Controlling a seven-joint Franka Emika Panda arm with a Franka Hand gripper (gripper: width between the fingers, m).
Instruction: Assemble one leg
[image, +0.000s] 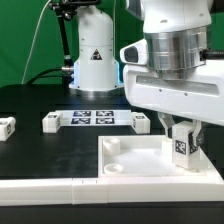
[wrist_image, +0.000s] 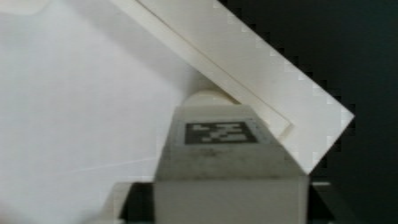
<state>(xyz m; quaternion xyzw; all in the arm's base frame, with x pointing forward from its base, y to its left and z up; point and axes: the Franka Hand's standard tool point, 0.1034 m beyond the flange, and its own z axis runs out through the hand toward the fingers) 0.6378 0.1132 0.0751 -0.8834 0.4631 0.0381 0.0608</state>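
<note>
Panel (image: 130, 168) nearest, flat on table, round socket (image: 113, 147) facing up. Leg (image: 181, 152) pinched upright btwn gripper (image: 181, 144) fingers, tag facing out, over panel's corner at ext. view's right. Prob. held vertical so its end drops into a socket there. Contact w/ panel: can't tell. Beyond: spare legs (image: 52, 122), marker board (image: 95, 117), arm base (image: 95, 62).

Bare black tabletop (image: 50, 155) at the exterior view's left is passable; large flat white square panel (image: 135, 165) blocks its near right.

White arm (image: 170, 15), grey wrist collar (image: 178, 52), white hand (image: 182, 140)
</note>
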